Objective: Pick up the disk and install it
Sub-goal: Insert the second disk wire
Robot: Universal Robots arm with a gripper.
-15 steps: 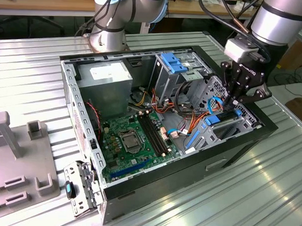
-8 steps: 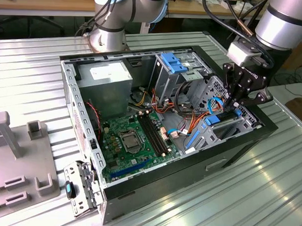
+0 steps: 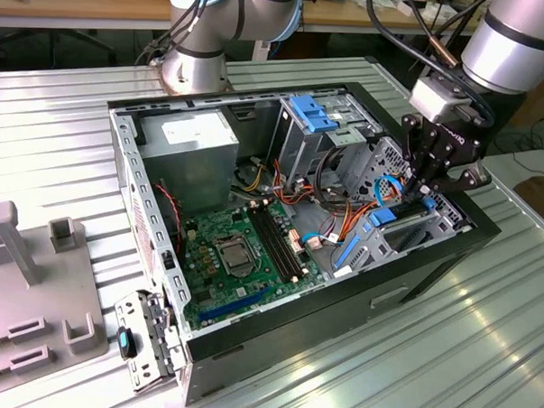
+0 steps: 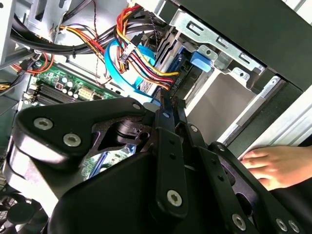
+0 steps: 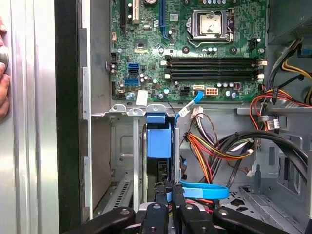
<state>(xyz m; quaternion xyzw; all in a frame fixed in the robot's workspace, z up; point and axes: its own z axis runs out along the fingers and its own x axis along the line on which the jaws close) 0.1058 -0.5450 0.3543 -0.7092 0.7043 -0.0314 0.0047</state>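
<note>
The disk (image 5: 159,141) is seated upright in the bay at the computer case's (image 3: 432,256) edge, judged nearly installed, with the gripper (image 5: 168,191) closed on its top edge.

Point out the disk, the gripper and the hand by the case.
disk (image 5: 159,141), first wrist view, on its blue carrier frame.
gripper (image 5: 170,191), first wrist view, midway between the fingertips.
hand (image 4: 273,165), second wrist view, on the back of the hand.
</note>
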